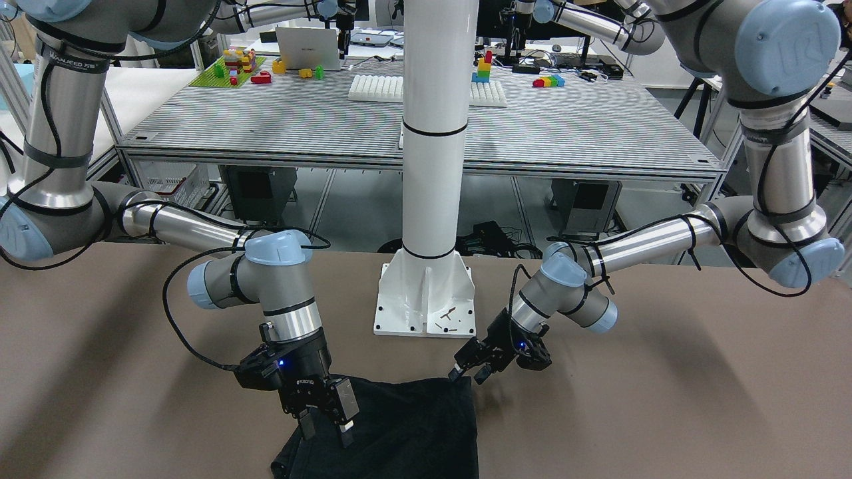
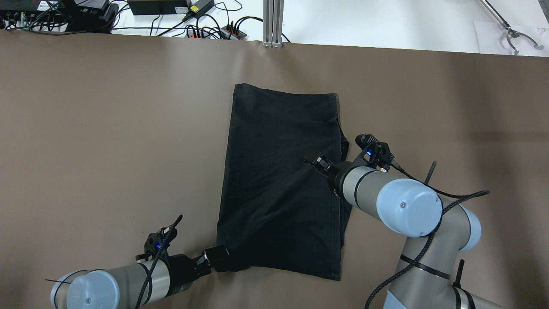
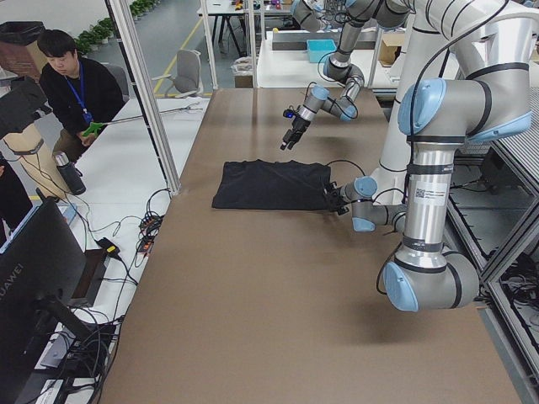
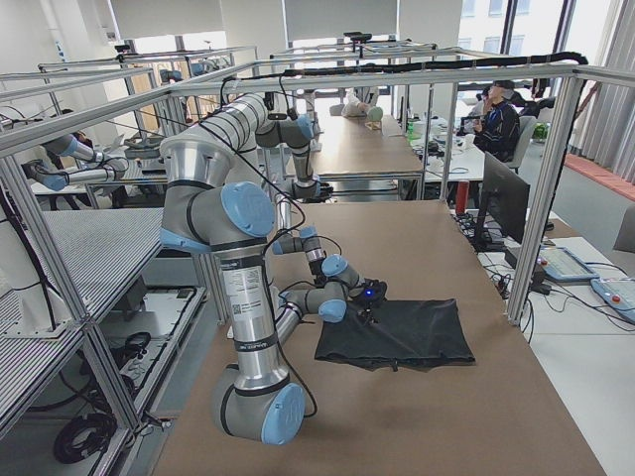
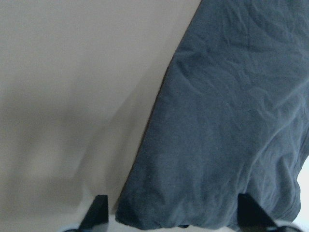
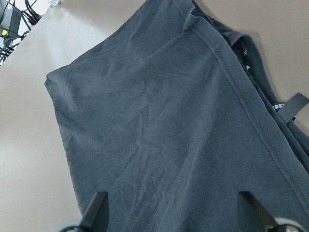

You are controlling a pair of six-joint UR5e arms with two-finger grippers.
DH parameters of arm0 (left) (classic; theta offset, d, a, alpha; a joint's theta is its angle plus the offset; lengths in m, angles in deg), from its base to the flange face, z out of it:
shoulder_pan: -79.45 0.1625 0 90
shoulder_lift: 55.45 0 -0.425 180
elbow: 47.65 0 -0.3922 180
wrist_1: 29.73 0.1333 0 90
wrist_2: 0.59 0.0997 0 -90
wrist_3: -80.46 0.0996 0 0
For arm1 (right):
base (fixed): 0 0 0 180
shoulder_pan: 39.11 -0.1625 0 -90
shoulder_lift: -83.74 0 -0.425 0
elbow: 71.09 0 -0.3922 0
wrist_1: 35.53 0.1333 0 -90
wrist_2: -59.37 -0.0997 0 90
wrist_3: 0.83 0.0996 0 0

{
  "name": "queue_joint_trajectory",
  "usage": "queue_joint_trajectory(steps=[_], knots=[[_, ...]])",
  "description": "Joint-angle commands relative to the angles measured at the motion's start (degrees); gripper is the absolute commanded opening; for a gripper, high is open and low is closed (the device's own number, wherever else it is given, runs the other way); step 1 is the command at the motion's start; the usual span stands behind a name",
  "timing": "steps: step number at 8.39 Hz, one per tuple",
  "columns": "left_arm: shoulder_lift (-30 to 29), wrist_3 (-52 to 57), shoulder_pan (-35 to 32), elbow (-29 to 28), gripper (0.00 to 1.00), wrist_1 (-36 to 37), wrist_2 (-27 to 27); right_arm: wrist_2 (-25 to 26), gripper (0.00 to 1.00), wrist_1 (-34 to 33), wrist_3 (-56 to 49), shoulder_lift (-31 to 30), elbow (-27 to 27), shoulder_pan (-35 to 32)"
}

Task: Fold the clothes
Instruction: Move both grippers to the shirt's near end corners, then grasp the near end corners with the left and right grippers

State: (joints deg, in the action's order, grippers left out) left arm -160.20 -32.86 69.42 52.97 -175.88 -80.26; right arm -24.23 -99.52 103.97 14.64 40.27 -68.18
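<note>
Spread left jaws apparently straddle garment (image 2: 279,180) corner

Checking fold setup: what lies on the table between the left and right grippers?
Only the black garment: in the overhead view it spans the stretch from the left gripper at its near corner to the right gripper above its hemmed side.

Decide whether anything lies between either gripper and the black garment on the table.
Nothing visible does. The left gripper sits open right at the near left corner of the garment, and the right gripper hangs open directly over its right-hand side with only air below.
</note>
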Motion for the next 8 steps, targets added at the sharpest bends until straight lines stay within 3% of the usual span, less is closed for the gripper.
queue_joint_trajectory(steps=[1,4,7,8], knots=[[-1.7,-0.1,0.0,-1.3,0.71,0.1,1.4,0.0,0.94,0.0,0.1,-0.1,0.0,0.0],[-1.7,-0.1,-0.1,-1.1,0.14,0.0,1.4,-0.1,0.94,0.0,0.0,-0.1,-0.1,0.0],[-0.9,0.0,-0.3,-1.0,0.00,-0.1,1.7,0.0,0.94,-0.1,0.0,-0.1,-0.4,0.1],[-1.0,0.0,-0.3,-0.8,0.00,-0.1,1.7,0.2,0.94,-0.2,0.1,-0.3,-0.4,0.3]])
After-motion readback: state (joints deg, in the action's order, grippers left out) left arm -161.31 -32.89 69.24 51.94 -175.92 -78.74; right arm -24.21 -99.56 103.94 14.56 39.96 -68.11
